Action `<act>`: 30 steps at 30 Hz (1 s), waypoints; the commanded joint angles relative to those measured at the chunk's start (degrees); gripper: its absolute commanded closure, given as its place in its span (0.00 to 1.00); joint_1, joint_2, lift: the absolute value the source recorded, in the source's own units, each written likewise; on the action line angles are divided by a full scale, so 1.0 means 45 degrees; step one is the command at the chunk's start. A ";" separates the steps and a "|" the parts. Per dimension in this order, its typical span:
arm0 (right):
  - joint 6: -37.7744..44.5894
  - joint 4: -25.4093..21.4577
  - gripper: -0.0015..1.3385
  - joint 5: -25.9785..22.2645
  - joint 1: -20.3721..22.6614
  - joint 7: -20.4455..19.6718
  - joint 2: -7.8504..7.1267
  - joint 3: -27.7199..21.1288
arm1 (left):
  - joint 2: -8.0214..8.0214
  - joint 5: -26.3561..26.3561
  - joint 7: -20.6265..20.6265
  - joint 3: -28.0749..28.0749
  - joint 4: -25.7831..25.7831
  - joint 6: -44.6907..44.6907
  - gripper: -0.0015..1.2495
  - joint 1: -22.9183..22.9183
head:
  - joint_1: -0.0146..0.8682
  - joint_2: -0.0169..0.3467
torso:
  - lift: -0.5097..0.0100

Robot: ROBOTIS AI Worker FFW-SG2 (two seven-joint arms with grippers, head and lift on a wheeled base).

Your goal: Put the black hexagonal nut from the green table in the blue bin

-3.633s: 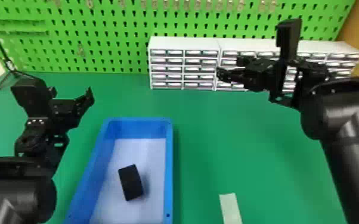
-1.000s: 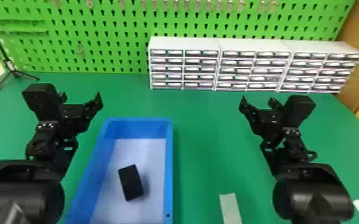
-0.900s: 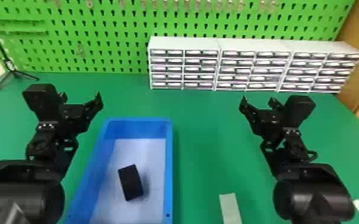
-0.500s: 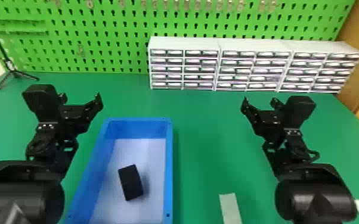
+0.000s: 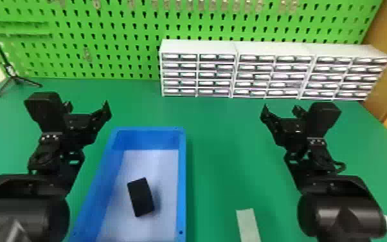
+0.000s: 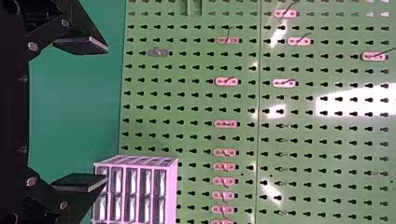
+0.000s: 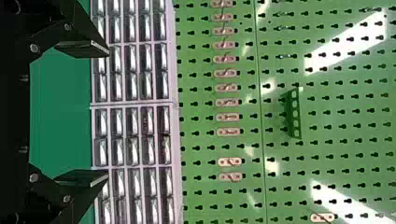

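Black nut (image 5: 141,197): one, lying on the floor of the blue bin (image 5: 182,180). Step in hand, by judgement: complete; best practice, leave the nut to lie and clear the rim with any movement. Left gripper (image 6: 107,114): fingers wide, empty. Right gripper (image 7: 108,112): likewise wide, empty, over the green table (image 5: 228,154). Differences from the earliest view: nut and bin, none; right gripper, drawn back from before the white drawers (image 5: 199,46).

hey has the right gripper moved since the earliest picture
Yes. In the head view, the right gripper has gone down from across the white drawers to below them.
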 commanded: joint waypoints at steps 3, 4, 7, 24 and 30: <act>0.0050 -0.0005 0.27 0.0000 0.0018 0.0000 -0.0009 0.0001 | 0.0000 0.0001 0.0001 -0.0014 0.0000 0.0000 0.23 -0.0013 | 0.79 0.12 | 0.80; 0.0050 -0.0005 0.27 0.0000 0.0018 0.0000 -0.0009 -0.0019 | 0.0000 0.0001 0.0001 -0.0014 0.0000 0.0000 0.23 -0.0013 | 0.79 0.12 | 0.80; 0.0050 -0.0005 0.27 0.0000 0.0018 0.0000 -0.0009 -0.0019 | 0.0000 0.0001 0.0001 -0.0014 0.0000 0.0000 0.23 -0.0013 | 0.79 0.12 | 0.80; 0.0147 -0.0005 0.27 -0.0059 0.0018 0.0000 -0.0009 0.0001 | 0.0000 0.0059 0.0001 0.0025 0.0000 0.0020 0.23 0.0007 | 0.79 0.12 | 0.80; 0.0147 -0.0005 0.27 -0.0059 -0.0001 0.0000 -0.0009 0.0040 | 0.0000 0.0040 0.0001 0.0025 0.0000 0.0020 0.23 -0.0013 | 0.79 0.12 | 0.80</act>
